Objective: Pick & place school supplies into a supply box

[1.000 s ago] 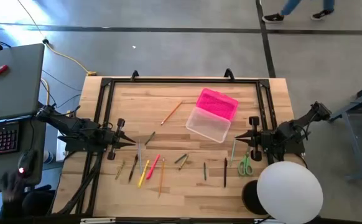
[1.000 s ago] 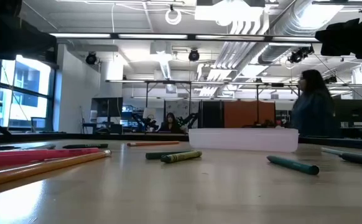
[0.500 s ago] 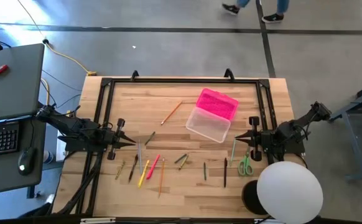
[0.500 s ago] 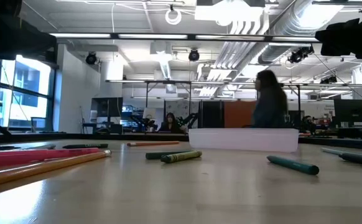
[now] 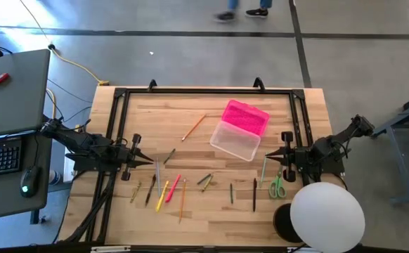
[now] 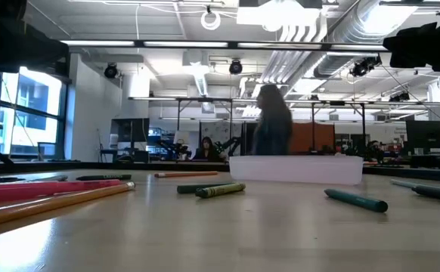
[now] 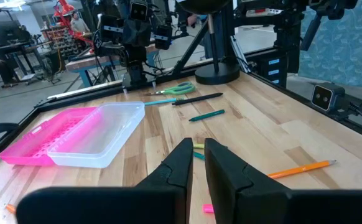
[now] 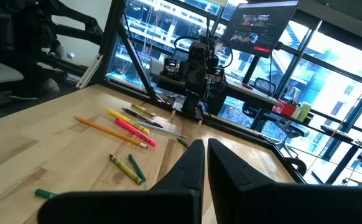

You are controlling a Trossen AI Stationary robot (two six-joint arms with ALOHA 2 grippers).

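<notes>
The supply box (image 5: pixel 234 140) is clear plastic and rests on its base at the table's middle right. Its open pink lid (image 5: pixel 246 117) lies flat beside it toward the far edge. The school supplies lie flat on the near half of the table: an orange pencil (image 5: pixel 194 127), pink and yellow pens (image 5: pixel 168 192), green crayons (image 5: pixel 204 180), a dark pen (image 5: pixel 254 195) and green-handled scissors (image 5: pixel 277 186). My left gripper (image 5: pixel 150 161) waits at the left edge and my right gripper (image 5: pixel 270 159) at the right edge. Both are level and hold nothing; the left is slightly open, the right shut.
A black frame rail (image 5: pixel 204 91) runs around the tabletop. A white round object (image 5: pixel 327 214) on a dark base stands at the near right corner. A laptop and keyboard (image 5: pixel 8 91) sit on a side table to the left. A person (image 6: pixel 273 128) walks behind the table.
Neither arm nor any supply has moved. A person beyond the far edge has walked from right to left. A hand at the mouse on the left side table has gone.
</notes>
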